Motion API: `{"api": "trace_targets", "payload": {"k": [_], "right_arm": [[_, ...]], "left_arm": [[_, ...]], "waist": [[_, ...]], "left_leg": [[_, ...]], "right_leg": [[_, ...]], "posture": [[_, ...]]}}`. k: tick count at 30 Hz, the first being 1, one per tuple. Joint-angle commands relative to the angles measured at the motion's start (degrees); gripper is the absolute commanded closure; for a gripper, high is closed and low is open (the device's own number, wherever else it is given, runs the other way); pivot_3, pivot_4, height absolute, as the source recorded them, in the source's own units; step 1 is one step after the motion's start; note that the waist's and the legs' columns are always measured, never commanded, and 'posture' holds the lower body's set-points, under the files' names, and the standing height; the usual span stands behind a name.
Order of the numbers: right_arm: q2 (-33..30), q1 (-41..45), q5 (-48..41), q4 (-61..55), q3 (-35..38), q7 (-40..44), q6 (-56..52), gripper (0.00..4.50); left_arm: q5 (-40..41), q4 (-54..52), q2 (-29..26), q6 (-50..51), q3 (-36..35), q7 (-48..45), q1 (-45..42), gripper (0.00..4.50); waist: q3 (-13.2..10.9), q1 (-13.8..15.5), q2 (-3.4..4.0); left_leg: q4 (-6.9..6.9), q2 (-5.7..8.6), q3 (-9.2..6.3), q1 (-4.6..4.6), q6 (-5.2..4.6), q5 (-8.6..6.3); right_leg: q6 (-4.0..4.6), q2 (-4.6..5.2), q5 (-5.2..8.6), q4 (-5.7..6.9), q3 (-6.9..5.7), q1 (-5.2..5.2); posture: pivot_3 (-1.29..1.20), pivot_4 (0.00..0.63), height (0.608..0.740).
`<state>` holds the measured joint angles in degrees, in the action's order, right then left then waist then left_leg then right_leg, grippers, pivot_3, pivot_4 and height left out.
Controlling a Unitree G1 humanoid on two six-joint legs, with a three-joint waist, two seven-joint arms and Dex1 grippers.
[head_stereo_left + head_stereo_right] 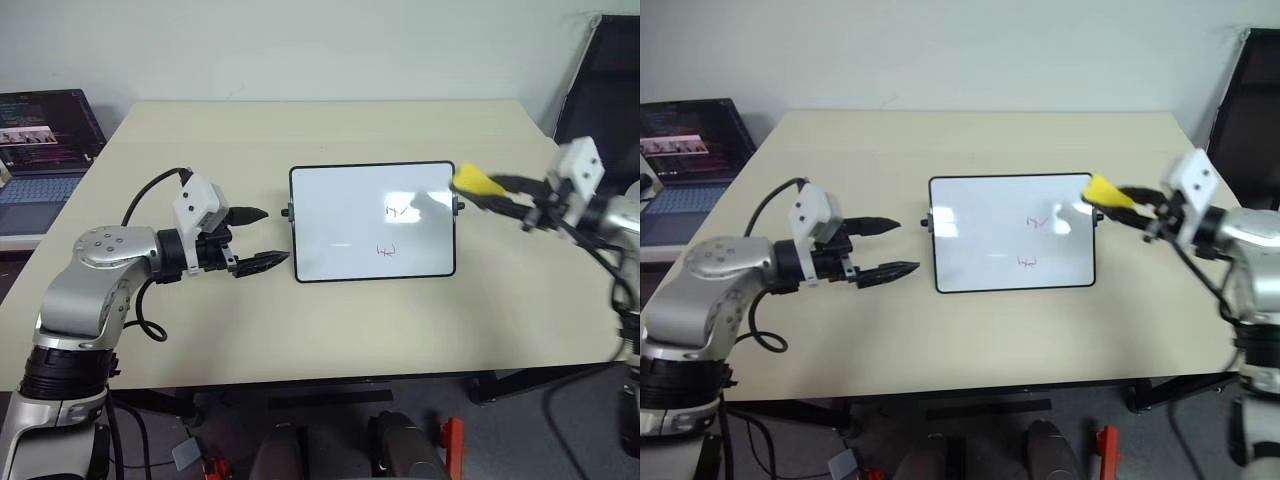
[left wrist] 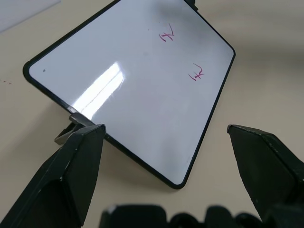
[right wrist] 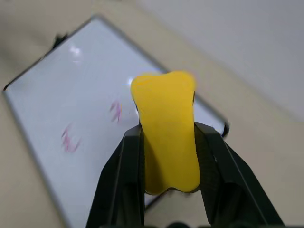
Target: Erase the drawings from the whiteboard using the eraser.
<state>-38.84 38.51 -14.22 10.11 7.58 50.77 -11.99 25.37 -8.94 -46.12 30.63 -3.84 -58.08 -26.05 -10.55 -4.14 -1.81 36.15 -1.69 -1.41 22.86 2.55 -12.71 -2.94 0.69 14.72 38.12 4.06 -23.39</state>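
The whiteboard (image 1: 340, 222) stands propped up in the middle of the beige table. Two small red-purple drawings show on its right half, one upper (image 1: 397, 211) and one lower (image 1: 387, 250). My right gripper (image 1: 505, 198) hovers at the board's upper right corner, shut on the yellow eraser (image 1: 476, 181), which sticks out over the board's right edge. In the right wrist view the eraser (image 3: 165, 128) sits pinched between the two fingers, above the board. My left gripper (image 1: 255, 238) stands open just left of the board's left edge, with nothing between its fingers.
A laptop (image 1: 40, 150) with a lit screen stands off the table's far left. A black chair (image 1: 600, 90) is at the far right. Bare tabletop (image 1: 330, 330) stretches in front of and behind the board.
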Motion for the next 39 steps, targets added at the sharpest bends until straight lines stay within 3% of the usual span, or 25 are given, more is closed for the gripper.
{"api": "trace_targets", "payload": {"k": [1,10,19,31,34,39], "right_arm": [[4.78,2.82,8.23,7.9,-0.87,-14.42,9.32,3.4],[11.76,2.93,15.12,20.04,-6.54,-21.62,18.96,3.4],[13.08,0.76,23.6,25.79,-14.8,-22.79,26.46,3.41],[13.99,-4.03,25.49,19.61,-21.91,-16.32,26.86,3.41],[13.39,-4.47,24.65,18.25,-21.93,-14.28,26.33,3.41],[12.28,-3.75,20.86,16.12,-18.19,-12.48,24.04,3.41]], "left_arm": [[0.23,-1.8,0.6,-0.36,0.31,0.39,-0.43,0.0],[0.57,-3.01,1.66,0.46,1.01,0.81,-0.02,0.0],[0.83,-3.5,1.11,0.75,0.55,0.97,0.38,0.0],[0.53,-3.2,1.31,0.54,0.84,0.87,-0.25,0.0],[0.43,-2.96,1.42,0.43,1.0,0.83,-0.4,0.0],[0.37,-2.89,1.64,0.42,1.18,0.88,-0.54,0.0]], "waist": [[0.0,0.34,-0.01],[0.0,1.02,0.0],[0.09,0.17,-0.09],[0.31,-0.95,-0.31],[0.31,-0.85,-0.31],[0.3,-0.7,-0.3]], "left_leg": [[0.0,0.0,0.0,0.02,0.0,0.0],[-0.05,0.07,0.03,0.14,0.01,-0.01],[0.03,0.02,0.04,-0.29,-0.04,0.02],[0.06,-0.06,0.02,-0.69,-0.08,0.06],[0.03,-0.06,-0.01,-1.14,-0.08,0.06],[0.03,-0.06,-0.03,-1.14,-0.08,0.06]], "right_leg": [[0.07,0.0,-0.04,-0.02,0.0,0.0],[0.24,0.11,-0.15,-0.1,-0.02,-0.07],[0.13,0.02,-0.18,-0.01,0.05,0.27],[0.05,-0.1,-0.22,0.0,0.12,0.6],[0.32,-0.09,-0.03,-0.14,0.08,1.11],[0.33,-0.07,-0.03,-0.14,0.07,1.12]], "posture": [[0.0,0.15,0.74],[0.0,0.15,0.74],[0.0,0.15,0.74],[0.0,0.15,0.74],[0.0,0.15,0.74],[0.0,0.15,0.74]]}}
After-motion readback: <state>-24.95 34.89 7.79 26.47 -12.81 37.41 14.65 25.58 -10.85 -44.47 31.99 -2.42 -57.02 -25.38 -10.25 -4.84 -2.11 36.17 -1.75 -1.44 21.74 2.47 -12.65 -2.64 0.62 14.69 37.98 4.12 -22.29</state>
